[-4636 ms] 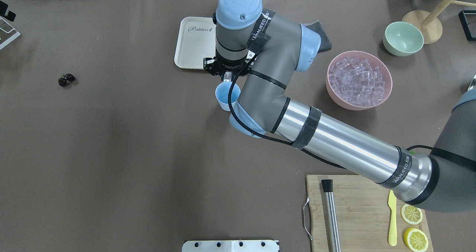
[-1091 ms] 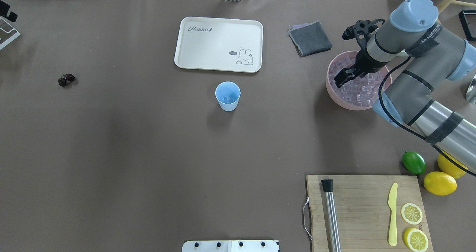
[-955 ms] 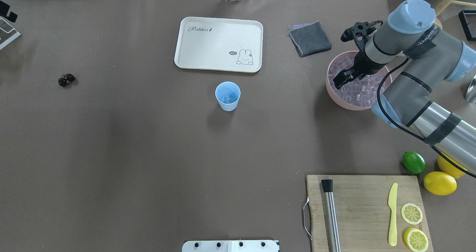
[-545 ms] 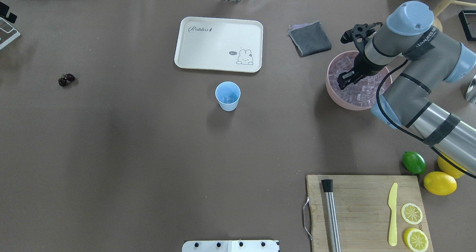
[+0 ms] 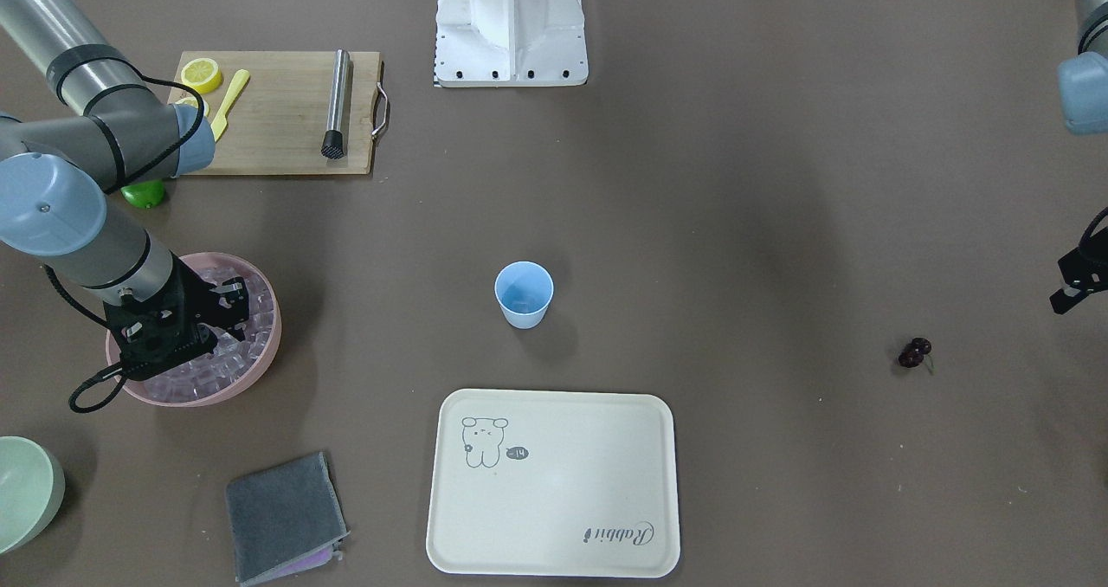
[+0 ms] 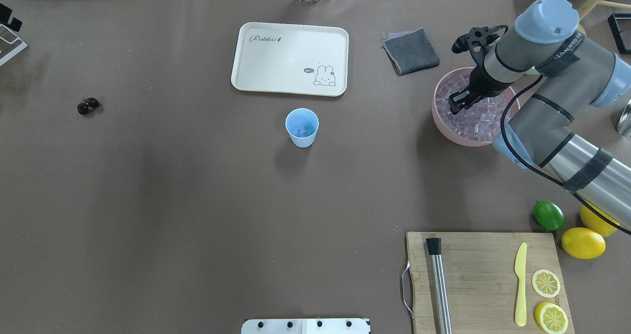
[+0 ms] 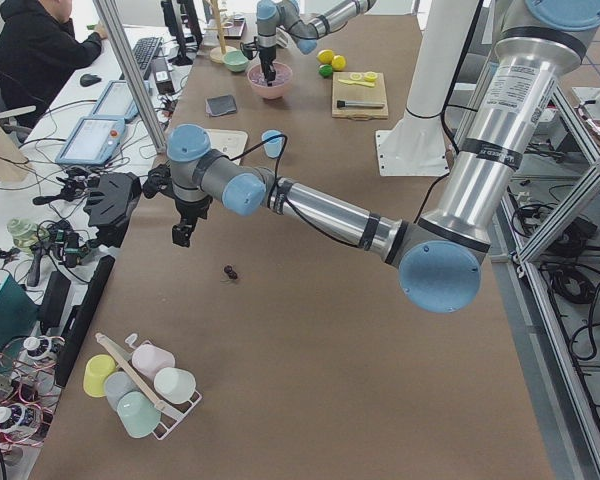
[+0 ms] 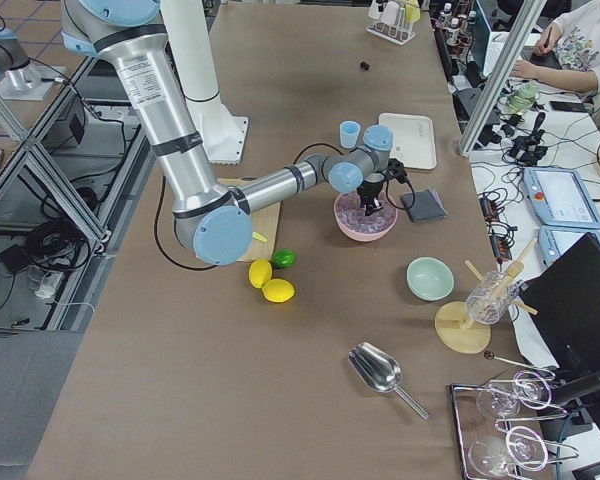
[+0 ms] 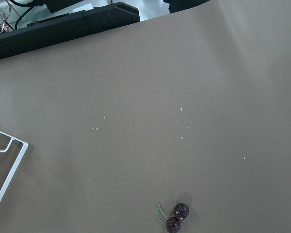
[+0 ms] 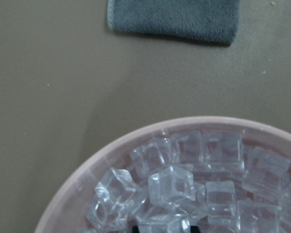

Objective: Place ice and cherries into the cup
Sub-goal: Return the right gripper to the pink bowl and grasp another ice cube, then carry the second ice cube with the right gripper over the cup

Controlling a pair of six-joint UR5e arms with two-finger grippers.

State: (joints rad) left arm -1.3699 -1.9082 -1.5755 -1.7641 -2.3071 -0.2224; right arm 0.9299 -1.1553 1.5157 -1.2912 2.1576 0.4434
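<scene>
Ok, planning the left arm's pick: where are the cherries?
Overhead view: the cherries lie far left on the table, well left of the cup.

Right gripper [image 6: 456, 101] fingertips sit buried in the ice [image 10: 170, 187]; grip unverifiable. Left gripper [image 5: 1065, 295] partly cut off by frame edge; jaw state undeterminable.
</scene>
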